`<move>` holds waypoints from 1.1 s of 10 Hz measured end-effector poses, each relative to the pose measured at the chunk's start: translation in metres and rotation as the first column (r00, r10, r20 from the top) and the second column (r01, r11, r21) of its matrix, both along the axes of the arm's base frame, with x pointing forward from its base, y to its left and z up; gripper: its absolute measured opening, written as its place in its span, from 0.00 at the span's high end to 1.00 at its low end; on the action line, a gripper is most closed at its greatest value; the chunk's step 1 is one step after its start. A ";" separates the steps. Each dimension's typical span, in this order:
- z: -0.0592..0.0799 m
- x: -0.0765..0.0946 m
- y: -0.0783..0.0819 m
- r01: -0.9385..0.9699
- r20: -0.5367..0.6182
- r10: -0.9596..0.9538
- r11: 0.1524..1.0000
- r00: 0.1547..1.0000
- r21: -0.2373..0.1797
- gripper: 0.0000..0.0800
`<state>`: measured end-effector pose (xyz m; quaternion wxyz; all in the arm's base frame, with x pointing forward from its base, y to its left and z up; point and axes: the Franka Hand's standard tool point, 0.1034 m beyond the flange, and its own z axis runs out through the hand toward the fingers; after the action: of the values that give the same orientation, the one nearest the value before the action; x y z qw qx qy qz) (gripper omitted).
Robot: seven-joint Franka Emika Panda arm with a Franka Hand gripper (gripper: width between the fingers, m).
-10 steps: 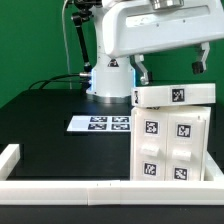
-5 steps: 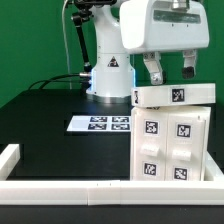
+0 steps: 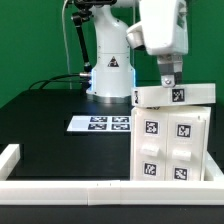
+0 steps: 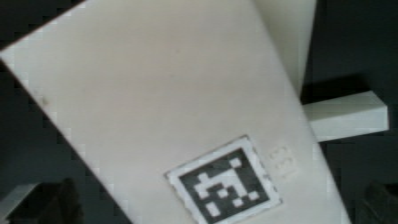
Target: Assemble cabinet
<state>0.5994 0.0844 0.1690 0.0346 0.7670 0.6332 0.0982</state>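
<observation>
The cabinet (image 3: 176,148) stands at the exterior view's right, a tall white box with two tall tagged doors on its front. A flat white tagged panel (image 3: 176,95) lies across its top, slightly tilted. My gripper (image 3: 170,74) hangs just above that panel's middle, turned edge-on to the camera, open and holding nothing. In the wrist view the panel (image 4: 160,110) fills the picture close below me, with its tag (image 4: 231,186) near my jaws. A white edge of the cabinet (image 4: 349,116) shows beside the panel.
The marker board (image 3: 100,124) lies flat on the black table left of the cabinet. A long white border rail (image 3: 70,189) runs along the front edge, with a short one (image 3: 10,157) at the left corner. The robot base (image 3: 110,78) stands behind.
My wrist has turned partway, from fingers seen side by side to edge-on. It has hardly come closer to the panel. The cabinet has not moved.
</observation>
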 end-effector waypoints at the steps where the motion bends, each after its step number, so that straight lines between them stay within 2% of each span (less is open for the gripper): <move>1: -0.001 0.000 0.001 -0.090 0.006 0.091 0.995 0.996 -0.031 0.00; 4: -0.009 0.000 0.001 -0.266 -0.007 0.267 0.958 0.964 -0.104 0.00; 5: -0.012 -0.001 0.001 -0.280 -0.013 0.281 0.953 0.960 -0.113 0.00; 7: -0.014 -0.001 0.002 -0.230 0.007 0.232 0.968 0.973 -0.102 0.00; 9: -0.015 -0.001 0.000 -0.226 0.006 0.228 0.969 0.974 -0.102 0.04; 10: -0.015 -0.001 0.000 -0.218 0.006 0.219 0.971 0.976 -0.100 0.26; 11: -0.015 -0.001 0.000 -0.199 0.006 0.200 0.975 0.980 -0.096 0.26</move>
<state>0.5985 0.0841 0.1544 0.0660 0.6962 0.7107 0.0770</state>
